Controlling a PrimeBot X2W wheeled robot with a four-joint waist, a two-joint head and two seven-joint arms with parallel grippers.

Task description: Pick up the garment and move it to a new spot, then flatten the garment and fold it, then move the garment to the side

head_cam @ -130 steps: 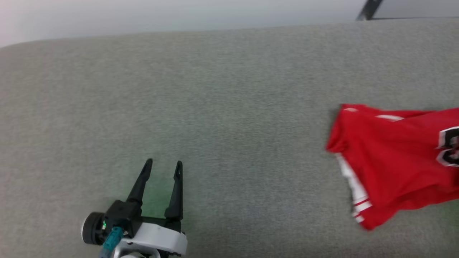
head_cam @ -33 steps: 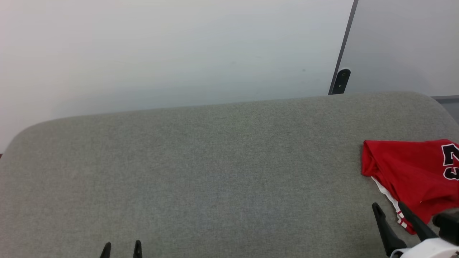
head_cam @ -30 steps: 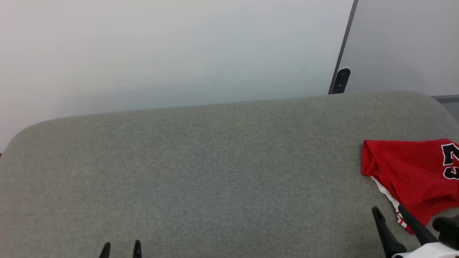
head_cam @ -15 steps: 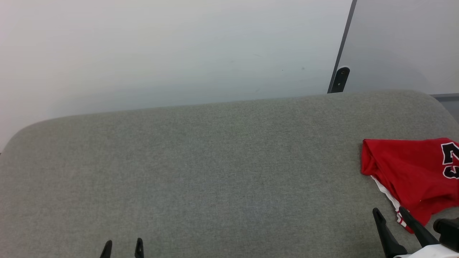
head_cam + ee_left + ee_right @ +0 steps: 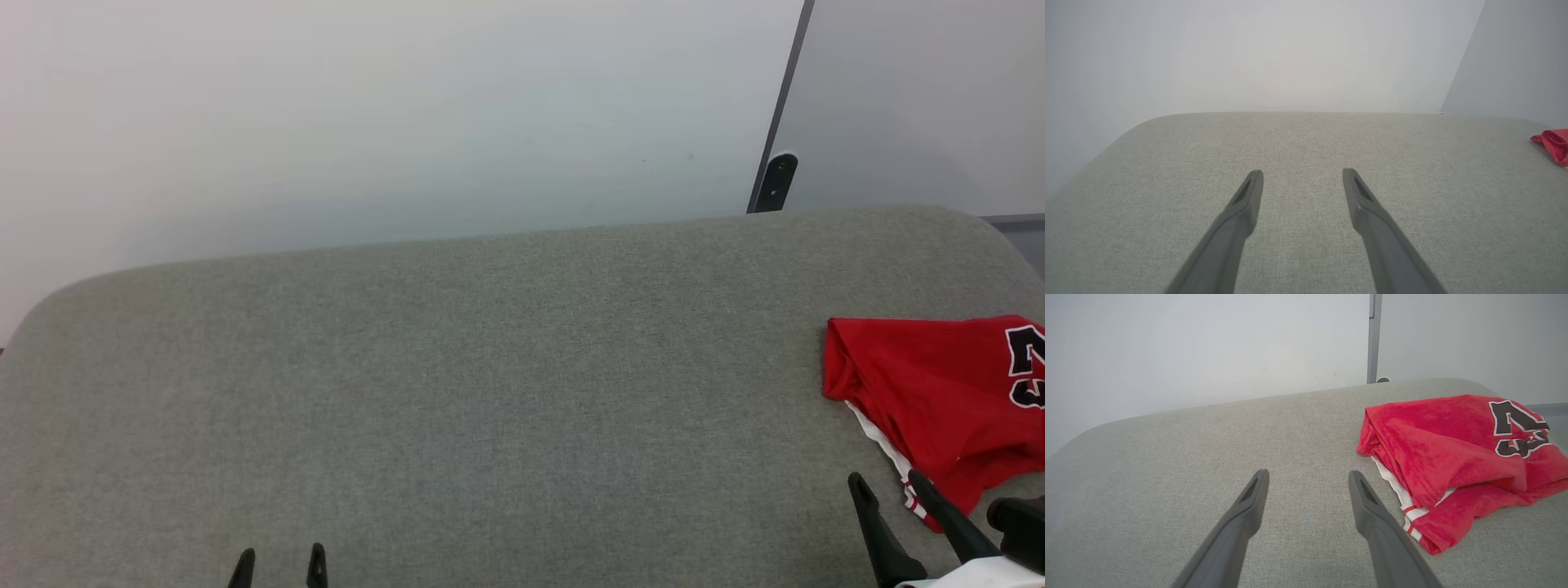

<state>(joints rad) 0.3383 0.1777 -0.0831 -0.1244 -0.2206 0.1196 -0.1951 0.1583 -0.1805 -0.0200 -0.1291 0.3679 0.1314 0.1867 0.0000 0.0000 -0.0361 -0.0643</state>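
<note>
Head view: a broad grey fabric-covered pad [image 5: 490, 367] is running across the frame, with a pale wall [image 5: 367, 106] behind it and a dark post [image 5: 775, 184] rising past the pad's far edge. The folded red jersey-style garment with white-and-red striped trim [image 5: 939, 400] is lying at the pad's right end, part of a black, white-outlined number showing. The left gripper [image 5: 281, 557] is peeking up at the pad's near edge, only its two dark tips showing, spread apart, well clear of the garment. The right gripper [image 5: 886, 480] is hovering at the pad's near right corner, fingers parted, one tip crossing the striped trim in this view; contact cannot be told.

Left wrist view: the left gripper [image 5: 1300, 175] is hanging over bare pad [image 5: 1298, 134], fingers wide and holding nothing. A scrap of the garment [image 5: 1553, 143] is showing at the pad's far right.

Right wrist view: the right gripper [image 5: 1308, 475] is standing over the pad [image 5: 1208, 449], fingers apart and empty. The garment [image 5: 1445, 445] is lying just beside its right-hand finger, bunched, number [image 5: 1515, 428] facing up.
</note>
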